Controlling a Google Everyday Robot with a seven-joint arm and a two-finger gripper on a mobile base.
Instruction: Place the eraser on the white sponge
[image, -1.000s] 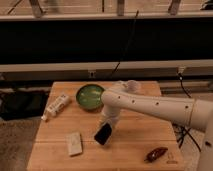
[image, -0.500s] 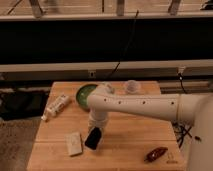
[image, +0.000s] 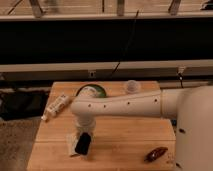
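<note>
The black eraser (image: 83, 143) hangs from my gripper (image: 84, 136), which is shut on it at the lower left of the wooden table (image: 125, 140). The eraser is tilted and sits right at the right edge of the white sponge (image: 73, 144), overlapping it in view; I cannot tell if they touch. My white arm (image: 130, 105) reaches in from the right and hides part of the green bowl (image: 92, 91).
A white tube with a label (image: 56, 106) lies at the table's left edge. A small clear cup (image: 132, 87) stands at the back. A dark red-brown elongated object (image: 155, 153) lies at the front right. A dark railing runs behind the table.
My arm has swung left and toward the front with the eraser, from the table's middle to right over the sponge's right edge.
</note>
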